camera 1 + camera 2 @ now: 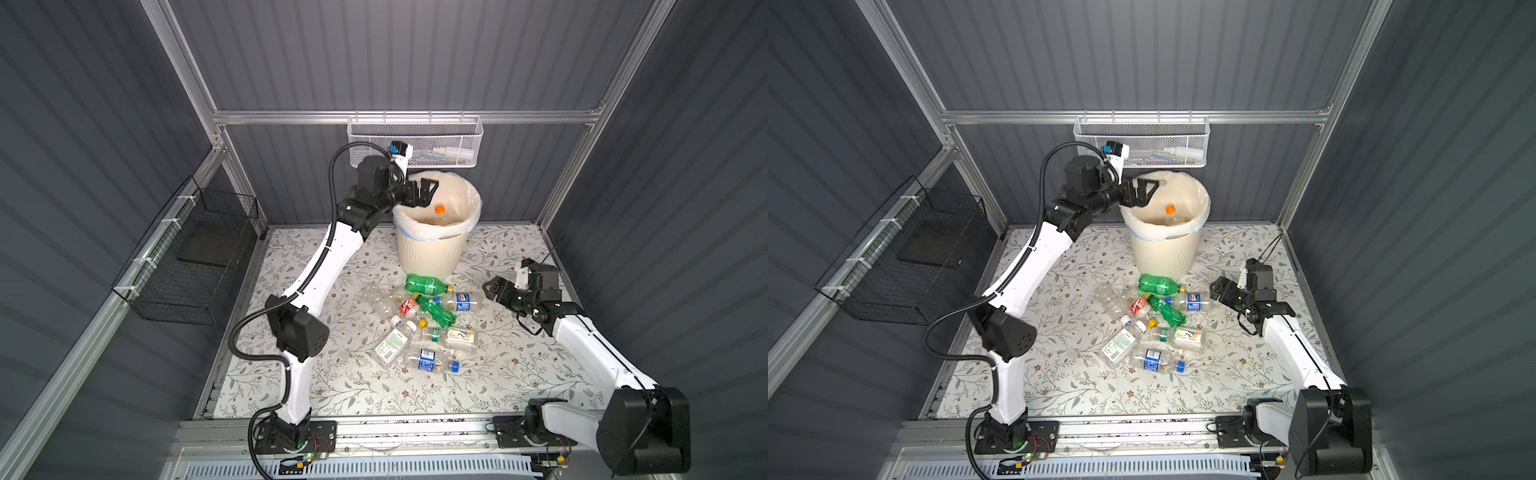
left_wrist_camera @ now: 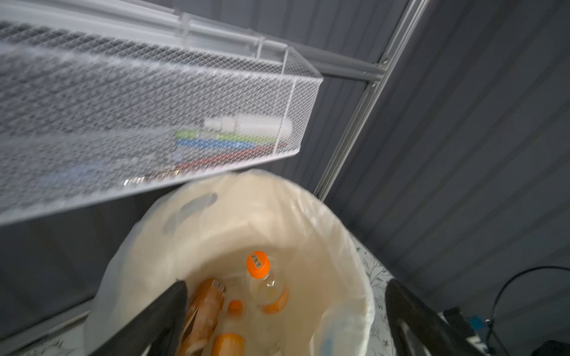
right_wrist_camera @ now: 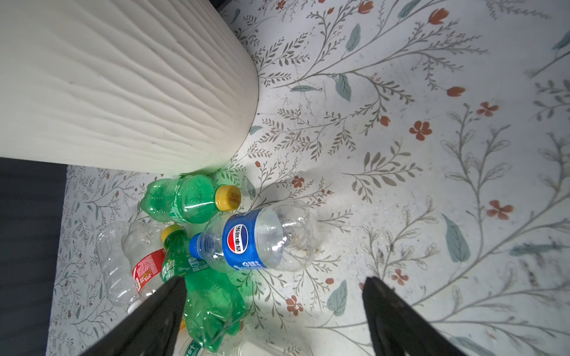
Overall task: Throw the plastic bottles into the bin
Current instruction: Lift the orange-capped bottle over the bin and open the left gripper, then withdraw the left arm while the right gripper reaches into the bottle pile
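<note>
**Q:** Fingers (image 2: 168,308) of the left gripper (image 1: 430,192): how do they stand?

**A:** Spread wide, with nothing between them. The gripper hangs over the left rim of the bin (image 1: 428,253), with the white mesh basket (image 1: 415,141) on the back rail above.

**Q:** And the right gripper (image 1: 489,291)?

**A:** Its fingers (image 3: 391,308) are likewise wide apart and empty. It sits low over the table (image 1: 332,386), near the blue-labelled bottle (image 3: 256,240) but apart from it.

**Q:** Where are the plastic bottles (image 1: 436,311)?

**A:** In two places. Inside the bin, an orange-capped bottle (image 2: 266,286) stands roughly upright. More orange bottles lie beside it, blurred in the left wrist view. The others lie in a loose heap on the table in front of the bin. A green bottle (image 1: 426,286) is just beside the bin's base. The blue-labelled one is on the heap's right in both top views.
</note>
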Action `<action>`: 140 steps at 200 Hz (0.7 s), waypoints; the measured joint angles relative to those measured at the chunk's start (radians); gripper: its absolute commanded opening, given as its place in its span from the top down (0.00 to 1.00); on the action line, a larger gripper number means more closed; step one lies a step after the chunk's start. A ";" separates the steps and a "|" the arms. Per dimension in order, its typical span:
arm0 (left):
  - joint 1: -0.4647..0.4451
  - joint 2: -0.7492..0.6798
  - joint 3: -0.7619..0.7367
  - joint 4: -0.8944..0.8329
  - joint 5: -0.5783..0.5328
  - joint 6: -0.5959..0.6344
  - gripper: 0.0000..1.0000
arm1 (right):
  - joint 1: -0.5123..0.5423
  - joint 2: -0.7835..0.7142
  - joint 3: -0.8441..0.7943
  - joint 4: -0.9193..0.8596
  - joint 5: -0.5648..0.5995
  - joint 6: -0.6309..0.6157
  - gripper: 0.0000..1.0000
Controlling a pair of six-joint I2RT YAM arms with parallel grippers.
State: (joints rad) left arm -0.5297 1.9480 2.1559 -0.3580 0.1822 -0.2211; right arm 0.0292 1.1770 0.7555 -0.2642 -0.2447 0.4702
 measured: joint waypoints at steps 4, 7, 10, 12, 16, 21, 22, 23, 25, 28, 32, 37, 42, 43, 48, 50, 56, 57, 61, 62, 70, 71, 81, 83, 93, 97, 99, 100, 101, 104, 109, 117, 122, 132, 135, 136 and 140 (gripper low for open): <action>0.005 -0.039 -0.056 -0.002 -0.011 0.002 0.00 | 0.000 -0.003 0.000 -0.005 0.001 -0.004 0.08; 0.008 -0.064 -0.091 -0.001 -0.020 0.004 0.00 | 0.000 -0.005 0.001 -0.008 0.002 -0.008 0.08; 0.013 -0.089 -0.118 -0.002 -0.027 0.005 0.00 | 0.000 -0.008 0.002 -0.014 0.002 -0.013 0.08; 0.018 -0.108 -0.140 0.002 -0.032 0.005 0.00 | 0.000 -0.008 0.004 -0.019 0.002 -0.019 0.08; 0.024 -0.137 -0.169 0.007 -0.039 0.005 0.00 | 0.000 -0.009 0.008 -0.029 0.001 -0.026 0.08; 0.033 -0.174 -0.204 0.018 -0.048 0.006 0.00 | 0.002 -0.010 0.013 -0.039 0.001 -0.035 0.08; 0.035 -0.186 -0.213 0.020 -0.052 0.006 0.00 | 0.002 -0.010 0.014 -0.040 0.000 -0.036 0.08; 0.037 -0.193 -0.219 0.021 -0.053 0.006 0.00 | 0.002 -0.010 0.015 -0.042 0.000 -0.038 0.08; 0.042 -0.211 -0.234 0.027 -0.057 0.006 0.00 | 0.003 -0.010 0.019 -0.048 0.001 -0.046 0.08; 0.049 -0.235 -0.254 0.035 -0.063 0.008 0.00 | 0.004 -0.010 0.023 -0.053 0.000 -0.049 0.08; 0.058 -0.270 -0.286 0.050 -0.069 0.008 0.00 | 0.008 -0.010 0.029 -0.061 -0.001 -0.058 0.08; 0.069 -0.307 -0.312 0.060 -0.076 0.008 0.00 | 0.013 -0.011 0.036 -0.069 0.000 -0.070 0.09; 0.083 -0.348 -0.343 0.076 -0.082 0.008 0.00 | 0.021 -0.011 0.047 -0.085 0.000 -0.085 0.09; 0.085 -0.353 -0.348 0.076 -0.083 0.008 0.00 | 0.023 -0.012 0.049 -0.086 0.000 -0.087 0.09; 0.101 -0.392 -0.382 0.094 -0.086 0.007 0.00 | 0.035 -0.016 0.060 -0.101 0.002 -0.103 0.09; 0.105 -0.402 -0.391 0.095 -0.087 0.007 0.00 | 0.038 -0.017 0.063 -0.105 0.002 -0.107 0.09; 0.125 -0.440 -0.428 0.110 -0.089 0.004 0.00 | 0.054 -0.024 0.074 -0.121 0.002 -0.126 0.09; 0.130 -0.450 -0.438 0.113 -0.090 0.002 0.00 | 0.056 -0.025 0.076 -0.123 0.002 -0.129 0.09; 0.139 -0.465 -0.456 0.121 -0.090 0.000 0.00 | 0.067 -0.029 0.083 -0.134 0.003 -0.142 0.09; 0.144 -0.473 -0.467 0.126 -0.092 0.000 0.00 | 0.070 -0.031 0.085 -0.137 0.003 -0.144 0.09; 0.170 -0.512 -0.523 0.142 -0.095 -0.008 0.00 | 0.091 -0.038 0.098 -0.156 0.002 -0.166 0.09; 0.176 -0.518 -0.534 0.143 -0.097 -0.009 0.00 | 0.096 -0.039 0.100 -0.158 0.002 -0.171 0.09; 0.203 -0.547 -0.606 0.155 -0.102 -0.021 0.00 | 0.129 -0.053 0.114 -0.183 0.002 -0.203 0.09; 0.213 -0.554 -0.627 0.158 -0.105 -0.024 0.00 | 0.135 -0.055 0.115 -0.187 0.003 -0.207 0.09; 0.236 -0.571 -0.711 0.169 -0.113 -0.037 0.00 | 0.175 -0.070 0.126 -0.215 0.004 -0.236 0.09; 0.243 -0.575 -0.741 0.171 -0.117 -0.041 0.00 | 0.191 -0.075 0.131 -0.227 0.006 -0.248 0.09; 0.246 -0.576 -0.764 0.169 -0.119 -0.045 0.00 | 0.198 -0.076 0.133 -0.231 0.005 -0.252 0.09; 0.247 -0.577 -0.771 0.169 -0.119 -0.046 0.00 | 0.202 -0.076 0.134 -0.234 0.005 -0.254 0.09; 0.248 -0.577 -0.777 0.169 -0.120 -0.047 0.00 | 0.206 -0.077 0.135 -0.236 0.005 -0.257 0.09; 0.251 -0.577 -0.803 0.169 -0.121 -0.050 0.00 | 0.218 -0.078 0.139 -0.244 0.007 -0.267 0.09; 0.255 -0.577 -0.845 0.166 -0.124 -0.058 0.00 | 0.244 -0.079 0.148 -0.261 0.006 -0.283 0.09; 0.256 -0.576 -0.896 0.161 -0.126 -0.069 0.00 | 0.284 -0.078 0.160 -0.285 0.006 -0.305 0.09; 0.256 -0.576 -0.927 0.155 -0.127 -0.076 0.00 | 0.303 -0.077 0.164 -0.296 0.006 -0.319 0.09; 0.256 -0.576 -0.974 0.147 -0.127 -0.087 0.00 | 0.358 -0.077 0.173 -0.322 0.009 -0.349 0.08; 0.256 -0.576 -0.984 0.144 -0.127 -0.088 0.00 | 0.378 -0.077 0.175 -0.330 0.010 -0.358 0.08; 0.256 -0.576 -0.984 0.144 -0.127 -0.088 0.00 | 0.378 -0.077 0.175 -0.330 0.010 -0.358 0.08; 0.257 -0.576 -0.995 0.140 -0.127 -0.092 0.00 | 0.405 -0.077 0.178 -0.340 0.016 -0.372 0.08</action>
State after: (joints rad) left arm -0.2729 1.3724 1.1606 -0.2184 0.0555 -0.3134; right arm 0.4343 1.1000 0.9337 -0.6037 -0.2287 0.0982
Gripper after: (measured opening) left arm 0.997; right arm 0.912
